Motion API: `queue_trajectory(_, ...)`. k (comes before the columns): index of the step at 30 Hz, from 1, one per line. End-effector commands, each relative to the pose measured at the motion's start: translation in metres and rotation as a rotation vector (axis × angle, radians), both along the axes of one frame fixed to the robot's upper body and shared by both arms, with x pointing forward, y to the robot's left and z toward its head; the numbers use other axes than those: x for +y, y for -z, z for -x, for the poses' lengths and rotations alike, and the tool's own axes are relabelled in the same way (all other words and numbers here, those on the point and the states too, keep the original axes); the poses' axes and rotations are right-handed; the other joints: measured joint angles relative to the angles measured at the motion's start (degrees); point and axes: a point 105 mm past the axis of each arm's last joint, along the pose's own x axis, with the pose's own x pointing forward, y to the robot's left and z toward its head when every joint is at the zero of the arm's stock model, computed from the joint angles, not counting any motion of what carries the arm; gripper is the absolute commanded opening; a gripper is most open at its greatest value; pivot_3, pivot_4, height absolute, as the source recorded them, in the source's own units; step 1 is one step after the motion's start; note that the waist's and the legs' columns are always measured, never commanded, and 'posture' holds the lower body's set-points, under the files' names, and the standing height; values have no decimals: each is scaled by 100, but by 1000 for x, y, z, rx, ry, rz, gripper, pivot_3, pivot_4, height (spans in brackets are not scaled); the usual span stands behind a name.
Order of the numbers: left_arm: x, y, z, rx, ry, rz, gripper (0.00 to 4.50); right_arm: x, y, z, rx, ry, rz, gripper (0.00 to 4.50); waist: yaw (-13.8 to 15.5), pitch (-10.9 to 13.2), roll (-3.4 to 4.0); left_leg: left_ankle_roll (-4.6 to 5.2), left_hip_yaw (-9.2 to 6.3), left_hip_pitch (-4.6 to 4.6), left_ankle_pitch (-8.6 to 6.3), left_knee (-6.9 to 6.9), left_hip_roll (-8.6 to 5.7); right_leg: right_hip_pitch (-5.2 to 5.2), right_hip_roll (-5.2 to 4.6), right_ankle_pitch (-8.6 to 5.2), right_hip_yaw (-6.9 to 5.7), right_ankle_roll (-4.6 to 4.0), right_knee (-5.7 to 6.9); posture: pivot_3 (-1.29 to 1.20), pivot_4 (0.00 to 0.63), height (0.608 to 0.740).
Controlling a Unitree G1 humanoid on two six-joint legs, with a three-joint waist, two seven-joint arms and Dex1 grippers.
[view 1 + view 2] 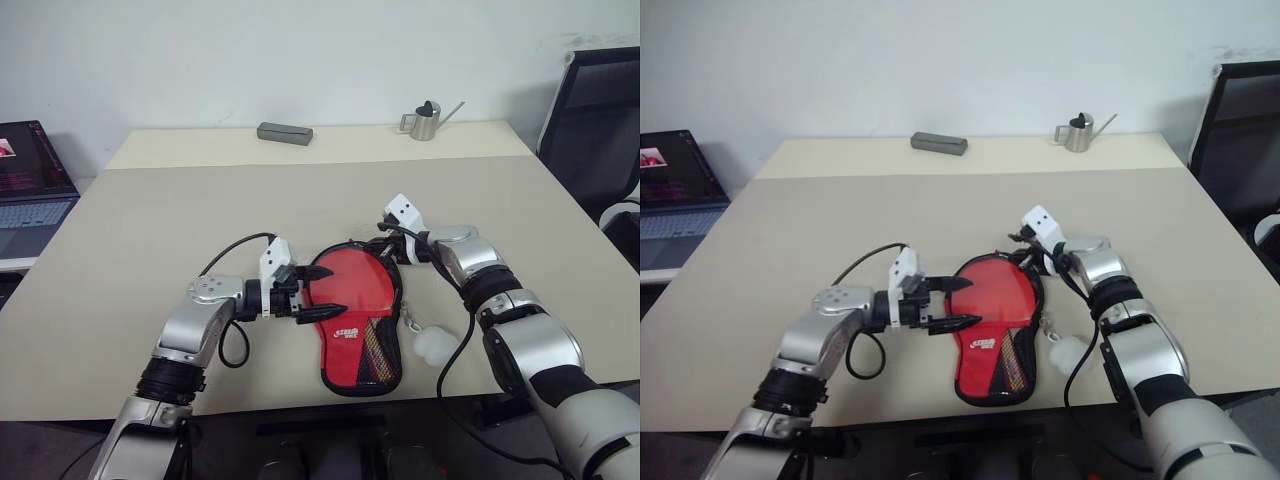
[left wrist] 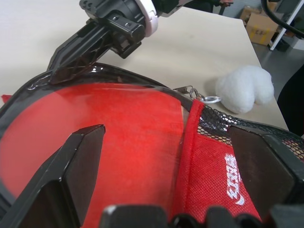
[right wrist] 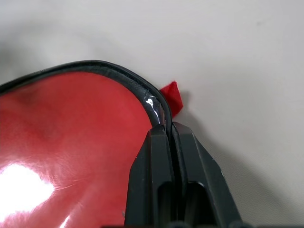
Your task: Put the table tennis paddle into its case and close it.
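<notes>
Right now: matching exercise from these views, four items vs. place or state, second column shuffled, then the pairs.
Things:
1. left gripper
2. right gripper
3. watering can
4. pom-pom

Place or state:
A. small, metal, at the table's far edge
B. white, on the table beside the case's narrow end
C. shut, fingers pinched on the case's black rim
D. open, both fingers over the case's red face

Pairs: 1-D, 2-C, 3-A, 4-B
</notes>
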Motion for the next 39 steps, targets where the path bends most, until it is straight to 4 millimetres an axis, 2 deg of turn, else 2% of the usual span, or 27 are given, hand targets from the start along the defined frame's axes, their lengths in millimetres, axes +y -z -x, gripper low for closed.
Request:
queue_trajectory(1,-5,-10,0,-50,29,2,4500,-3,-20,-9,-51,42,-33,642,0,0,0,0,0,0,0,0,0,0,0,0,0,0,0,0,150,740)
queue_trajectory(4,-6,-10,0,-54,43,-5,4500,-6,-27,-11,-46,74,-79,1634,0,0,0,0,0,0,0,0,-1,0,0,0,0,0,1,0,150,740)
queue_trajectory(7,-9,-10,-1,-62,62,-14,4500,-4,-44,-8,-5,61,-213,2608,2,1,1,0,0,0,0,1,-1,0,0,1,0,-1,1,0,150,740)
queue_trajectory(12,-18,-9,-5,-78,97,-29,4500,-14,-68,9,21,50,-355,2608,7,2,3,0,-2,-3,0,-1,-1,-3,0,1,-2,-3,2,0,150,740)
queue_trajectory(15,-27,-8,-13,-106,117,-55,4500,-28,-74,40,45,5,-371,2608,119,2,3,0,-11,-11,0,0,-2,-3,-1,1,-11,-2,-1,0,150,740)
queue_trajectory(20,-44,-6,-21,-123,170,-73,4500,-52,-70,96,97,-58,-307,2608,229,4,4,0,-14,-33,0,8,-17,-14,-14,-13,-15,23,-8,0,150,740)
queue_trajectory(23,-56,-4,-25,-127,206,-83,4500,-68,-61,132,112,-79,-226,2608,287,4,4,1,-12,-38,0,11,-19,-15,-16,-14,-15,28,-12,0,150,740)
queue_trajectory(26,-64,1,-28,-131,232,-102,4500,-80,-55,158,121,-71,-178,2608,268,5,1,1,-13,-41,-1,12,-19,-14,-15,-16,-18,32,-17,0,150,740)
queue_trajectory(31,-71,11,-32,-137,251,-139,4500,-92,-54,183,96,-65,-139,2608,229,10,-6,4,-8,-37,2,18,-12,-14,-9,-15,-13,35,-14,0,150,740)
queue_trajectory(35,-74,21,-34,-132,256,-166,4500,-94,-49,202,115,-99,-84,2608,239,11,-8,7,-8,-37,4,21,-13,-11,-8,-13,-13,38,-16,0,150,740)
queue_trajectory(39,-75,29,-34,-130,257,-184,4500,-94,-41,208,95,-109,-4,2608,268,12,-11,7,-9,-40,4,21,-14,-11,-9,-13,-14,39,-21,0,150,740)
